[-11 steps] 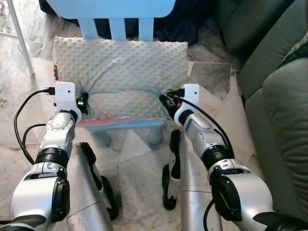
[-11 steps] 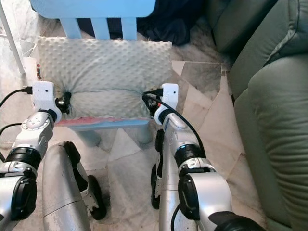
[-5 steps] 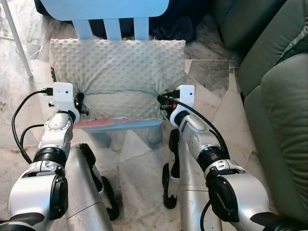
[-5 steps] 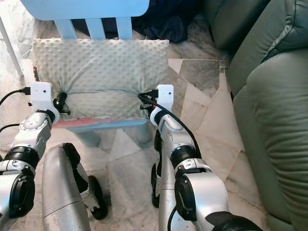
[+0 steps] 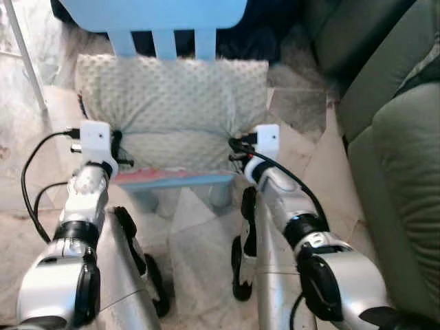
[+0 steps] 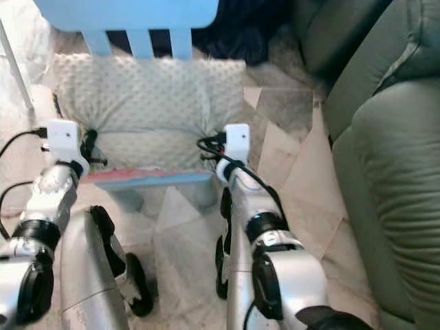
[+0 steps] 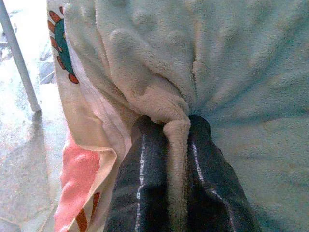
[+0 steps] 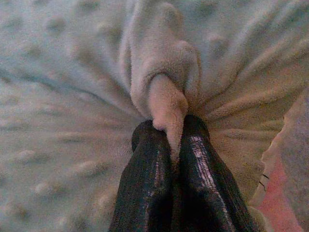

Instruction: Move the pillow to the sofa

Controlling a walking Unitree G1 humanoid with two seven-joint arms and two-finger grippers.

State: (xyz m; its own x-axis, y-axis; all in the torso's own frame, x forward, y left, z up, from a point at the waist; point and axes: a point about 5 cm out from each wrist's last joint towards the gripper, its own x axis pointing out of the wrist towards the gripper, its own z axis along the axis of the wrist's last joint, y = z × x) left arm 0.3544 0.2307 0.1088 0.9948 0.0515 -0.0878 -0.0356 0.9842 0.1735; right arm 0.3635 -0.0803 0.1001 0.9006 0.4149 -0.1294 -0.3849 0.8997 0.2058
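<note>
Both grippers pinch the pillow [image 5: 172, 103] on the blue chair [image 5: 175, 180], left gripper [image 7: 176, 145] and right gripper [image 8: 169, 140] each clamped on a fold, sofa [image 5: 399, 172] to the right, chair top cut off.

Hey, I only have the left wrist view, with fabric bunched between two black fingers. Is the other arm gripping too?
Observer: Yes. The right gripper has its jaws shut on a fold of the pillow, at the pillow's right end.
Operator: What is the pillow lying on?
Observer: On the seat of a light blue chair, against its slatted back.
Operator: And the sofa, which way?
Observer: The green sofa stands to the robot's right, with bare floor between it and the chair.
</note>
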